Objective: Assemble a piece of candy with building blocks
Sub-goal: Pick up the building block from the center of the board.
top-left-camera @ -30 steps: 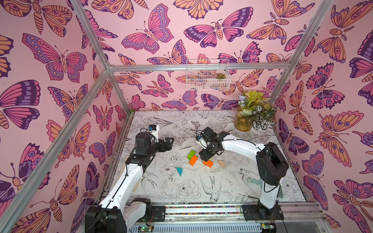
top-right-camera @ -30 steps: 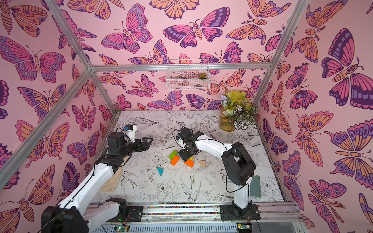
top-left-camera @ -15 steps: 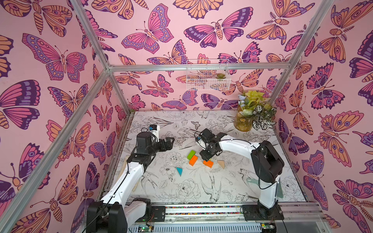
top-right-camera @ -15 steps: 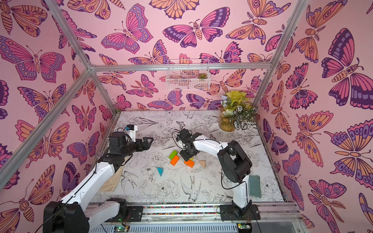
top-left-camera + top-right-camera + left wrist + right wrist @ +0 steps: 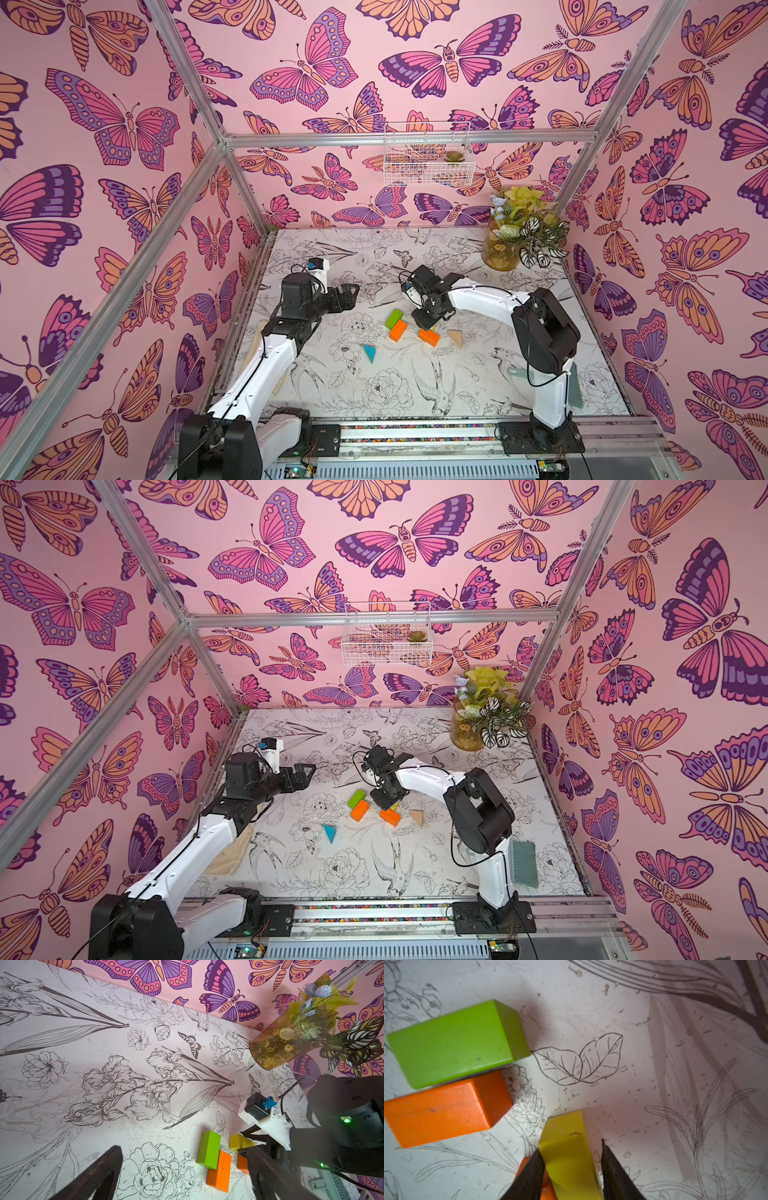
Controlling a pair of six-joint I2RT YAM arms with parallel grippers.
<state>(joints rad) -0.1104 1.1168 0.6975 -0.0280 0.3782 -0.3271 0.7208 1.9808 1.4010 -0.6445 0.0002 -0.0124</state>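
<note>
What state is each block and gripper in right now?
Left gripper: open, empty.
Right gripper: open around yellow block.
Yellow block: between those jaws, unclamped.
Green block: flat, against an orange block.
Other orange block: flat, beside yellow block.
Tan triangle: loose, apart.
Teal triangle: loose, apart.

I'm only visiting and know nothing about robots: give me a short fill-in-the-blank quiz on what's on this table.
1. The right gripper straddles the ____ block.
2. The green brick lies side by side with an ____ brick.
3. The teal triangle lies apart from the rest, on the robot's ____ side.
4. The left gripper hangs ____, holding nothing.
Missing words: yellow; orange; left; open.
</note>
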